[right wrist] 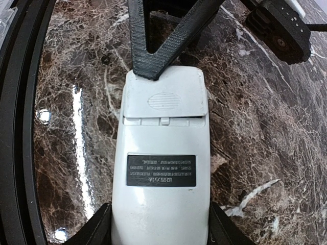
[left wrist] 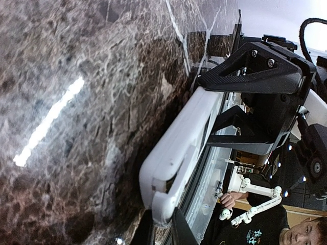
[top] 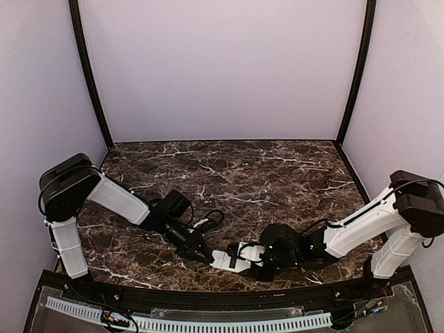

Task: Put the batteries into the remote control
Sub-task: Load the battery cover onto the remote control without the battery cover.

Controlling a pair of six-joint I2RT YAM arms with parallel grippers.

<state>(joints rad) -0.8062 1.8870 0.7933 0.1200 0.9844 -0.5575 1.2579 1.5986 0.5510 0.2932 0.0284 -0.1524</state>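
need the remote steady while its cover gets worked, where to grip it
Grip the remote control across its long side edges, near the end away from the battery cover, coming from that end. It lies flat, back up, sides straight and parallel, and this leaves the cover clear.

Arms reaching inward, left gripper (top: pixel 207 254) closed, right gripper (top: pixel 245 257) clamping the remote control (right wrist: pixel 161 209)

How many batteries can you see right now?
0. None shows on the marble table. Some may be hidden under the battery cover on the upturned back of the remote control.
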